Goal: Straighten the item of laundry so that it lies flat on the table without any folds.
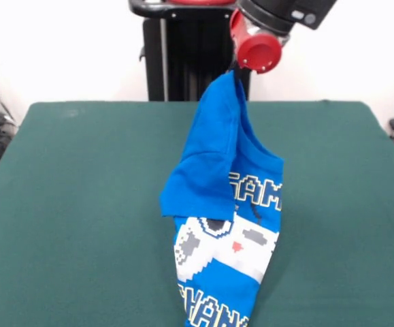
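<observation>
Gripper (235,71) clamped on upper edge of T-shirt (227,231), cloth hoisted in peak above table (81,204) centre; lower part rests on felt, printed front bunched. Risk: early release drops raised flap over print, adding fold; excess lift drags whole garment

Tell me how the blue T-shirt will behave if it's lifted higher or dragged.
Probably floppy: the T-shirt hangs in a peak under the arm and drapes in folds. Likely light, since one pinched point carries it. Dragged, it may bunch on the felt-like table rather than slide flat.
</observation>
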### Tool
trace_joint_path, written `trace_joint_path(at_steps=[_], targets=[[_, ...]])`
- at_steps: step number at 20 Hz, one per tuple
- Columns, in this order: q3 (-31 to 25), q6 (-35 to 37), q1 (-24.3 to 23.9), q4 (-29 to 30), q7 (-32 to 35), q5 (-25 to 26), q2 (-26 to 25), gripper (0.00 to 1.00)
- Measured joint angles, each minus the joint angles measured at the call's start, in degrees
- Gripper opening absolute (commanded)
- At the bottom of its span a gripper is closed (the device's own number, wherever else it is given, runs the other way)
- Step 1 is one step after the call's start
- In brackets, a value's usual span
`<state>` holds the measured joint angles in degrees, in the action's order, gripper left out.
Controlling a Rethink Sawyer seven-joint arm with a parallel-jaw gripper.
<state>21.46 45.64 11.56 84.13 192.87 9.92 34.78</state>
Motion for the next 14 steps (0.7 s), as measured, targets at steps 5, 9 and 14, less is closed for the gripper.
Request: trace_joint_path(at_steps=[5,9,14], targets=[[0.01,0.18,-0.25,-0.24,0.0,0.12,-0.25,0.0],[0.01,1.17,-0.64,-1.27,0.0,0.12,-0.25,0.0],[0.0,2.42,-1.69,-3.11,0.0,0.12,-0.26,0.0]])
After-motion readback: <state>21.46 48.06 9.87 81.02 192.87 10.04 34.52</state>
